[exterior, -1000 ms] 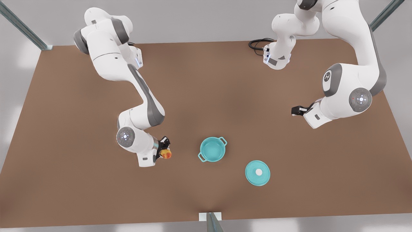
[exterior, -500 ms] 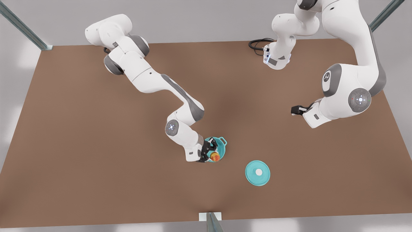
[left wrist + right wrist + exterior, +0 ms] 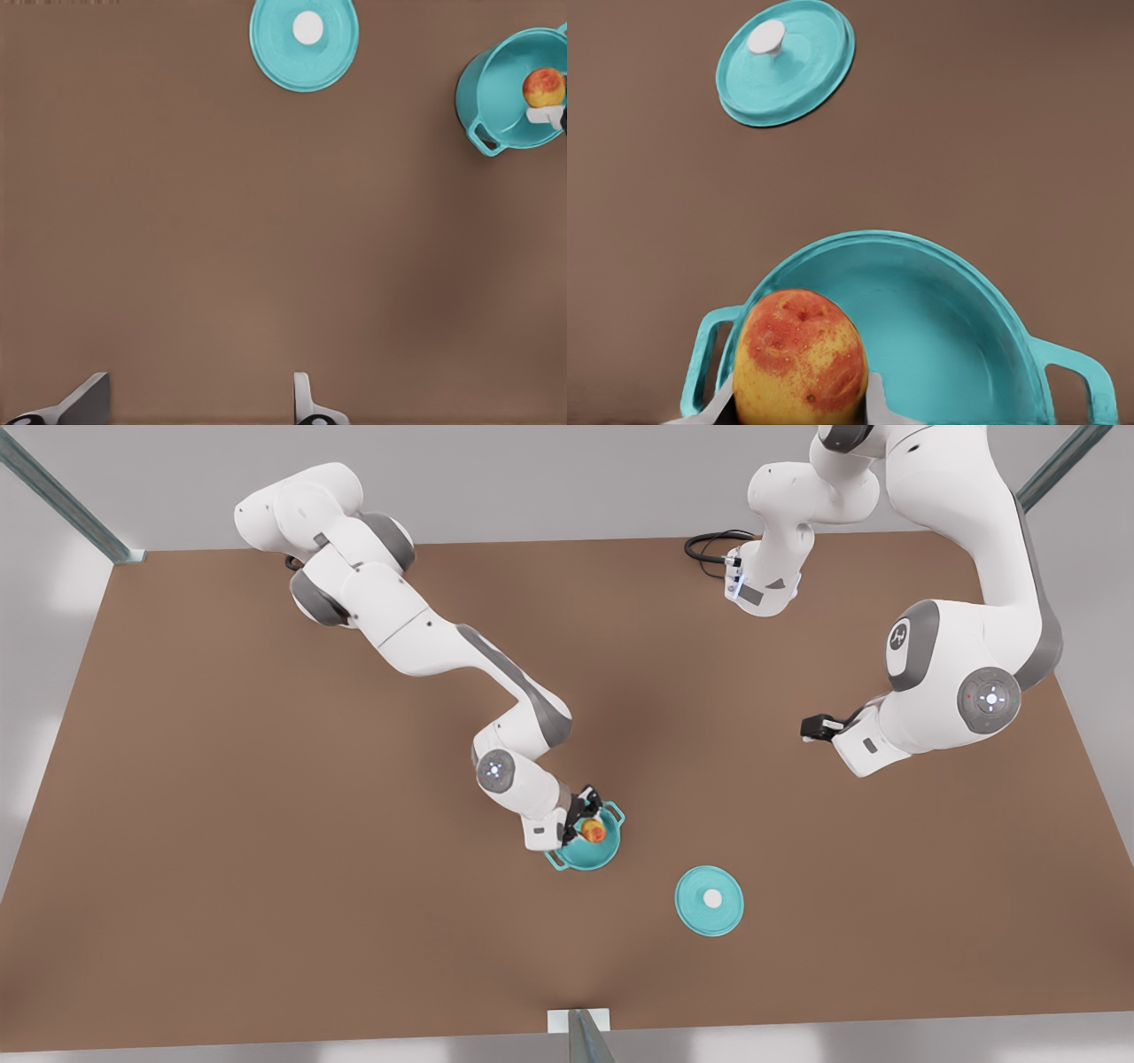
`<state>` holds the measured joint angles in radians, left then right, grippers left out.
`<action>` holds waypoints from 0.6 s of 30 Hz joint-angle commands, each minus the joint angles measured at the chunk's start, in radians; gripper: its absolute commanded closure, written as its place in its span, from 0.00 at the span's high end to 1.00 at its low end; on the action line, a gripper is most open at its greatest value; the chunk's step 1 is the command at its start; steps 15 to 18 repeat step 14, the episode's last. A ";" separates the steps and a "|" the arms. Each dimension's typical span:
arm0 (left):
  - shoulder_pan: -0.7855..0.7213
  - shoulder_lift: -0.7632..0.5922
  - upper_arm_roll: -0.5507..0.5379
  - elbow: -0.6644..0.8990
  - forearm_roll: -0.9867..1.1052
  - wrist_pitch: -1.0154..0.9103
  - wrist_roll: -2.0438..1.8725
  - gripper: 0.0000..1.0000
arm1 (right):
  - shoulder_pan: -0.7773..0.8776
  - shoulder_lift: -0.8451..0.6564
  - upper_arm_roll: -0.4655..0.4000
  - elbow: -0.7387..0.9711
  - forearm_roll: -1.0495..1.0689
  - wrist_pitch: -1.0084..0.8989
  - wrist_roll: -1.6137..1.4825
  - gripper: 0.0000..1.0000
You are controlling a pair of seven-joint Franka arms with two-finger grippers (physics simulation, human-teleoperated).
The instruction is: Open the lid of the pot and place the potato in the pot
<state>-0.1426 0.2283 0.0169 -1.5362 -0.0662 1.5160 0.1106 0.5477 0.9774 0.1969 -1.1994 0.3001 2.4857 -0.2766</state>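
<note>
My right gripper (image 3: 588,825) is shut on the potato (image 3: 594,832), a yellow-orange lump with reddish patches. It holds the potato over the open teal pot (image 3: 592,860), near the middle. In the right wrist view the potato (image 3: 799,354) sits between the fingers (image 3: 877,403) just above the pot's teal inside (image 3: 948,328). The pot lid (image 3: 709,901), a flat teal disc with a white knob, lies on the table to the front view's right of the pot. My left gripper (image 3: 813,728) waits open, far off at the front view's right.
The brown table (image 3: 266,868) has bare room on all sides of the pot and lid. A black cable (image 3: 709,545) loops at the back by the base of the arm on the front view's right. A metal post (image 3: 580,1035) stands at the front edge.
My right arm carried the potato from the front view's left across to above the pot, then shifted a little farther back over it. The left arm, pot and lid stayed put.
</note>
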 commanded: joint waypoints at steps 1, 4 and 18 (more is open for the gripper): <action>-0.002 0.000 0.000 0.001 0.000 0.000 0.007 1.00 | 0.000 -0.005 -0.002 -0.009 -0.002 -0.042 0.093 0.56; 0.000 -0.001 0.000 0.001 -0.001 0.000 0.007 1.00 | 0.000 -0.016 -0.007 -0.008 -0.002 -0.074 0.105 1.00; -0.005 -0.001 -0.003 0.034 -0.014 0.076 0.007 1.00 | -0.224 -0.513 -0.679 -0.204 -0.128 -0.927 -0.196 0.98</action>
